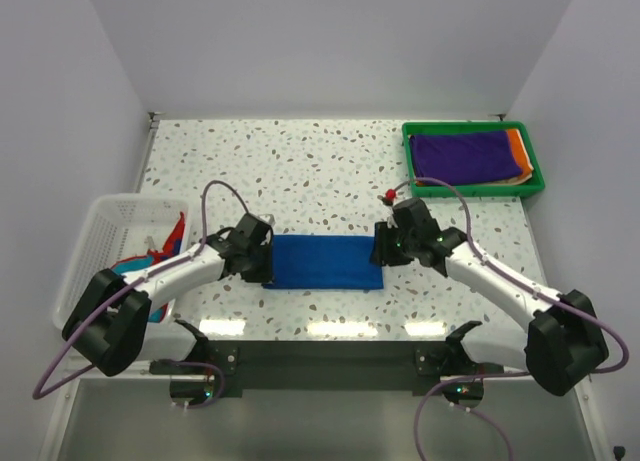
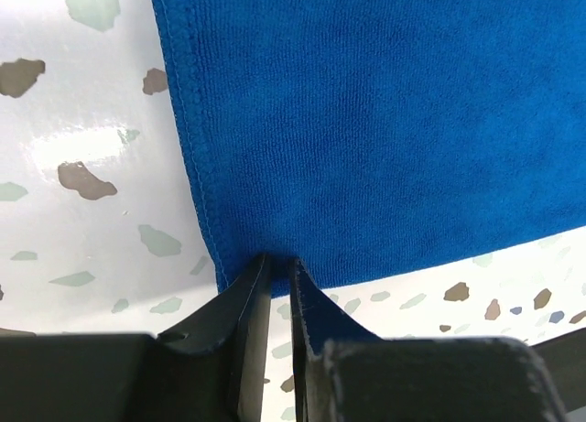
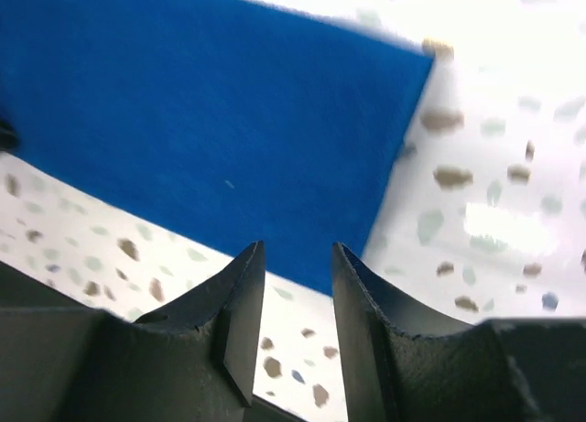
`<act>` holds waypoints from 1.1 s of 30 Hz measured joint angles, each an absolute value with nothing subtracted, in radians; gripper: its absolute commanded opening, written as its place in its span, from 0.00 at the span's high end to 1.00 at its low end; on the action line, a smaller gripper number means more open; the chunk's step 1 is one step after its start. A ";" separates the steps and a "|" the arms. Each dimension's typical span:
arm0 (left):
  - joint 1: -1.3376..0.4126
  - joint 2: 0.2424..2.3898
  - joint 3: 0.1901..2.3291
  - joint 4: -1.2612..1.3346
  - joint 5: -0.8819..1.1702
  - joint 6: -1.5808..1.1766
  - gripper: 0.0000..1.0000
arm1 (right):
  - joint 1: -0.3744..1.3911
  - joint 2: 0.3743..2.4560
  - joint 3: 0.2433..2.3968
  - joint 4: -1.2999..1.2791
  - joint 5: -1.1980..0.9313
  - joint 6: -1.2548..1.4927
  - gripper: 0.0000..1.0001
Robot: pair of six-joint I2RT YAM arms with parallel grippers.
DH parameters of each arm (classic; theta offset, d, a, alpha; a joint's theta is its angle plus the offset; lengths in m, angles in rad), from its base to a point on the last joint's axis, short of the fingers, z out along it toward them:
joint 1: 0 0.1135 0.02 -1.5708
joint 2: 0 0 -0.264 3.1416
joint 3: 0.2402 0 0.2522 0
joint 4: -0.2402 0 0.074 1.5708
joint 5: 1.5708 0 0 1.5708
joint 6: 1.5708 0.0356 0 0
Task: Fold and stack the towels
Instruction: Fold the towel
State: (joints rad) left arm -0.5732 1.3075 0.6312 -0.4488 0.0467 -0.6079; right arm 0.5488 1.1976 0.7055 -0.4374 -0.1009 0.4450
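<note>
Top external view gives the whole layout: a blue towel [image 1: 328, 263] lies flat as a long rectangle near the front edge of the speckled, glossy tabletop [image 1: 300, 171], about midway between its left and right edges. The left gripper [image 1: 262, 268] sits at the towel's left end and the right gripper [image 1: 383, 247] at its right end. Only this view shows the rest of the cloth. A dark purple towel [image 1: 468, 155] lies folded in a green plastic tray [image 1: 475, 189] at the back right corner, with an orange towel [image 1: 516, 141] showing along its right side. A bunch of red and teal cloth [image 1: 172, 239] lies crumpled in a white mesh basket [image 1: 100, 231] off the left edge. The left wrist view is sharp enough to show what the overhead one cannot: the towel's fine ribbed pile and a stitched hem down its side. Here the dark, wedge-shaped fingers [image 2: 245, 303] stand very narrow, pinched on the front left corner of the blue towel, with a sliver of blue running down between them. The right wrist view is blurred, so the weave is lost and the towel reads as a smooth blue sheet. Its fingers [image 3: 233, 303] stand apart with bare speckled surface showing in the gap. The towel's front right corner reaches just to their tips, unclamped as far as can be seen.
</note>
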 measured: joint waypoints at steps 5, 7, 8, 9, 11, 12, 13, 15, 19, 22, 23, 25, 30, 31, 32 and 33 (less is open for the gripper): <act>-0.572 1.312 0.640 -0.450 0.037 -0.606 0.80 | 0.543 1.290 0.854 -0.388 -0.088 0.393 0.68; -0.572 1.316 0.640 -0.450 0.027 -0.607 0.80 | 0.528 1.361 0.860 -0.345 -0.087 0.381 0.70; -0.572 1.318 0.640 -0.450 0.021 -0.607 0.80 | 0.520 1.392 0.860 -0.335 -0.088 0.379 0.70; -0.572 1.320 0.640 -0.449 0.017 -0.609 0.80 | 0.508 1.429 0.857 -0.323 -0.088 0.376 0.70; -0.572 1.328 0.640 -0.447 0.011 -0.610 0.80 | 0.482 1.496 0.847 -0.297 -0.091 0.372 0.71; -0.572 1.331 0.640 -0.445 0.010 -0.611 0.80 | 0.468 1.526 0.841 -0.282 -0.096 0.371 0.71; -0.572 1.333 0.640 -0.443 0.009 -0.613 0.80 | 0.454 1.554 0.834 -0.267 -0.098 0.369 0.71; -0.572 1.334 0.640 -0.443 0.007 -0.619 0.78 | 0.427 1.592 0.826 -0.245 -0.121 0.369 0.72; -0.572 1.335 0.648 -0.447 -0.007 -0.624 0.62 | 0.405 1.588 0.826 -0.231 -0.144 0.353 0.70; -0.572 1.338 0.692 -0.487 -0.049 -0.611 0.48 | 0.404 1.542 0.829 -0.282 -0.145 0.331 0.62; -0.573 1.338 0.716 -0.504 -0.068 -0.602 0.44 | 0.399 1.514 0.832 -0.310 -0.142 0.324 0.56; -0.579 1.338 0.771 -0.533 -0.101 -0.580 0.31 | 0.378 1.454 0.841 -0.357 -0.138 0.313 0.43; -0.658 1.335 0.928 -0.557 -0.196 -0.537 0.08 | 0.263 1.293 0.879 -0.451 -0.099 0.296 0.01; -0.699 1.335 0.949 -0.555 -0.208 -0.531 0.06 | 0.240 1.269 0.882 -0.464 -0.092 0.292 0.01; -0.738 1.338 0.973 -0.552 -0.224 -0.526 0.04 | 0.217 1.248 0.882 -0.477 -0.083 0.293 0.01; -0.776 1.344 0.997 -0.543 -0.236 -0.518 0.03 | 0.202 1.226 0.880 -0.494 -0.068 0.296 0.01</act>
State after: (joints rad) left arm -0.7761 1.3441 0.9966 -0.5434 -0.2356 -0.5179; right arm 0.2020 1.2263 0.8799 -0.4938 -0.0681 0.2958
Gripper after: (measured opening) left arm 0.941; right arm 0.984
